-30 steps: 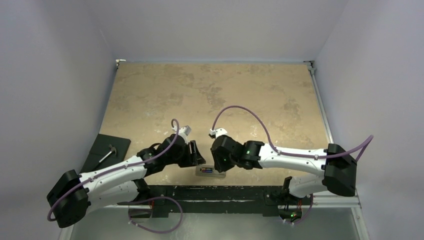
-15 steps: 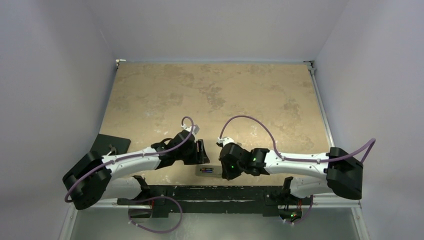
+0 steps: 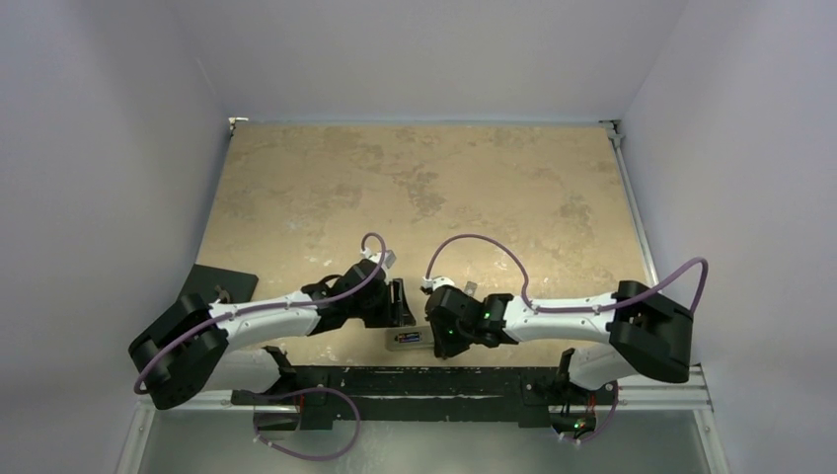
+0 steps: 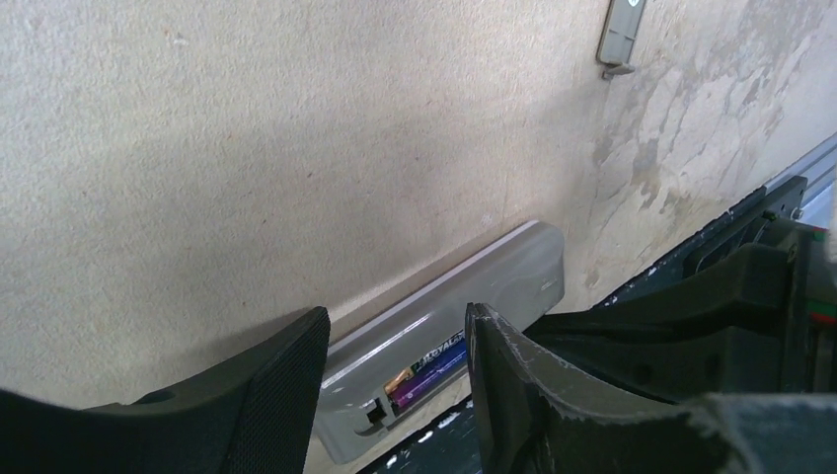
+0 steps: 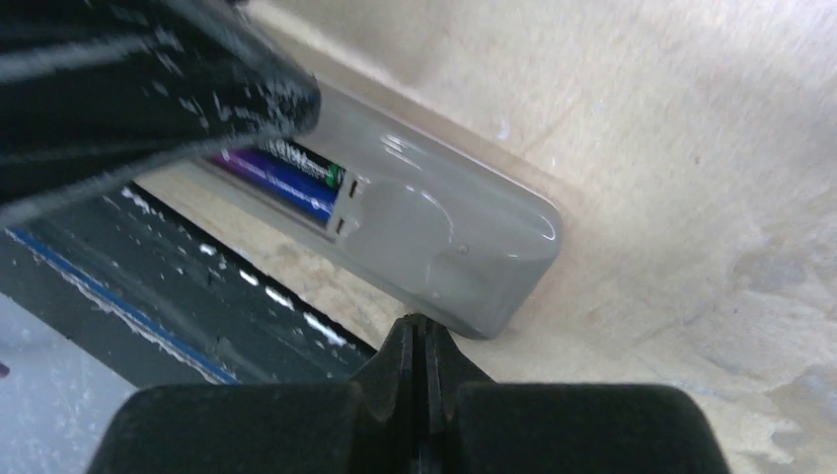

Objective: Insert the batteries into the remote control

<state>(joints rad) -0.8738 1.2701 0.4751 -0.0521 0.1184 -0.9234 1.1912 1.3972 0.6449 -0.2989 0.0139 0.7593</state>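
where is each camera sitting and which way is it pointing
top external: fixed above and behind the bases, looking down on the mottled tan tabletop; white-and-black left arm and right arm meet over the grey-backed oblong remote control.
left wrist: on the left arm, looking across the table at the remote's recess holding a purple-blue cylindrical battery; its open jaws frame the bottom.
right wrist: close by the remote's rounded end, facing the recess; shut jaws at bottom centre.
shared: both wrist views show remote and battery.

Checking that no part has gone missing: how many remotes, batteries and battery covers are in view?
Remote control: 1
Batteries: 2, purple-blue and dark, both in the recess
Battery cover: 1
Total: 4
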